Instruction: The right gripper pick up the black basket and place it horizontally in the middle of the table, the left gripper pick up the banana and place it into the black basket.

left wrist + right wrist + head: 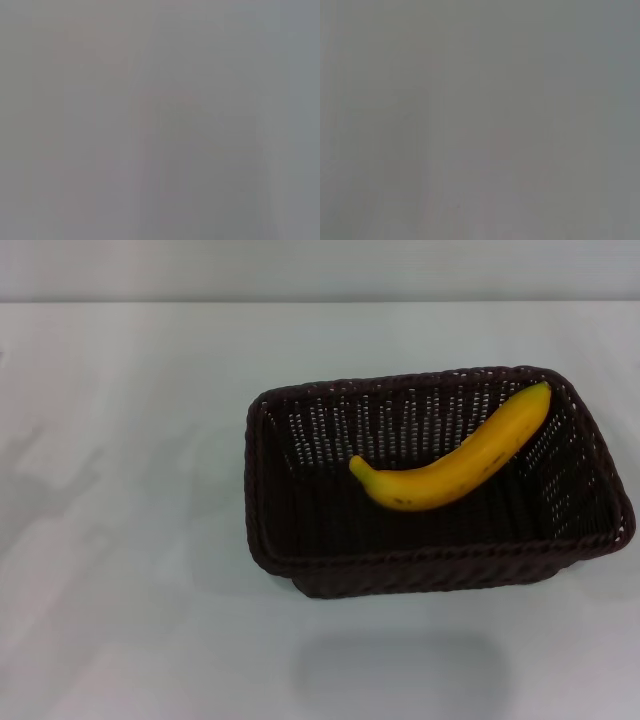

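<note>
Bare white table (130, 540) fills the foreground of the head view, with a faint grey shadow on it just in front of the black basket (420, 570). That basket sits lengthwise across the table, right of centre, its open top facing up. Inside lies the banana (455, 455), resting diagonally with one end low near the basket's middle and the other raised against the far right corner of the rim. Neither the left gripper nor the right gripper appears in any view, so their state cannot be told; both wrist views show only featureless grey.
</note>
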